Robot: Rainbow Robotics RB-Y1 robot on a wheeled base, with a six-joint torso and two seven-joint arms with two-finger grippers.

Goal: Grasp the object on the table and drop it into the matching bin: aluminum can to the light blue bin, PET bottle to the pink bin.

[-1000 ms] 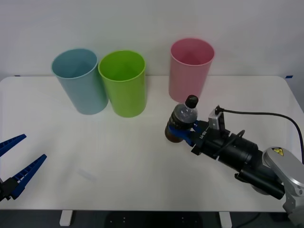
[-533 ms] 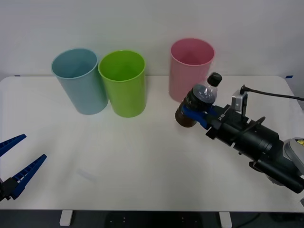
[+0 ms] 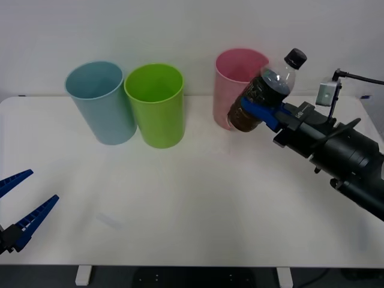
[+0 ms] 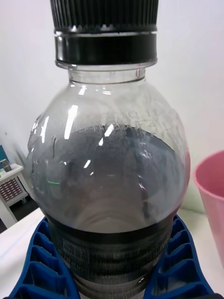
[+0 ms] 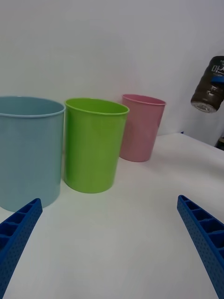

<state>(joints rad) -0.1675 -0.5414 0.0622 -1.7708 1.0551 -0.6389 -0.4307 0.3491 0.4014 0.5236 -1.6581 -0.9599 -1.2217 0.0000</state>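
Bottle and bins share a wide white table (image 3: pixel 180 204) that reaches both side edges of the front view. Three tall round bins stand near the table's far edge. The light blue bin (image 3: pixel 101 102) is nearest the far left corner, and the lime green bin (image 3: pixel 156 105) stands just beside it, their walls close or touching. The pink bin (image 3: pixel 237 84) stands apart from those two, past the middle of the far edge toward the right.

The right arm (image 3: pixel 342 156) reaches in from the right edge of the table, raised above the surface. The right gripper (image 3: pixel 262 112) has its blue ribbed jaws clamped around the dark label band of the PET bottle (image 3: pixel 267 93). The bottle is held off the table, tilted with its black cap (image 3: pixel 294 58) up and to the right, beside the pink bin's rim on its right side.

The left gripper (image 3: pixel 21 210) hovers well above the table's near left corner, its jaws spread wide and holding nothing.
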